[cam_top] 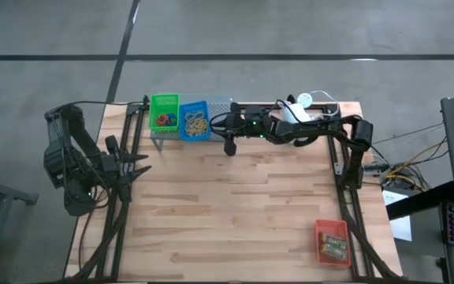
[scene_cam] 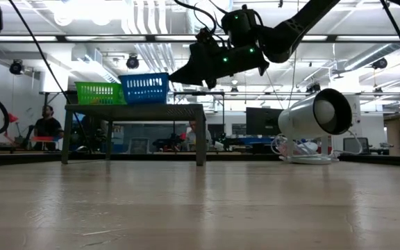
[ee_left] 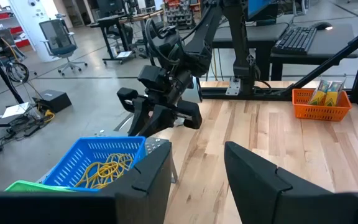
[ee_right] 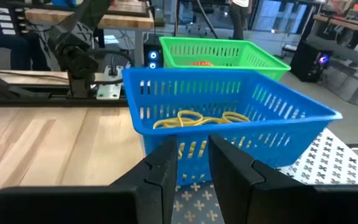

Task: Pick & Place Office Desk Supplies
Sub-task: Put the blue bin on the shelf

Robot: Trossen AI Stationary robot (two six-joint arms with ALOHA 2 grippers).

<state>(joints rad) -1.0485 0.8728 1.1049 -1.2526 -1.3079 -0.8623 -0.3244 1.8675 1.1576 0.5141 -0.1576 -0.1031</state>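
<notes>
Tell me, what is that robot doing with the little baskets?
The robot is sorting desk supplies. Its right gripper hovers beside the blue plastic tray of tan rubber bands, fingers slightly apart with nothing between them. That tray sits on a grey perforated metal shelf next to a green plastic tray. The left gripper waits at the table's left edge. An orange plastic tray holding two small card boxes sits at the near right corner.
</notes>
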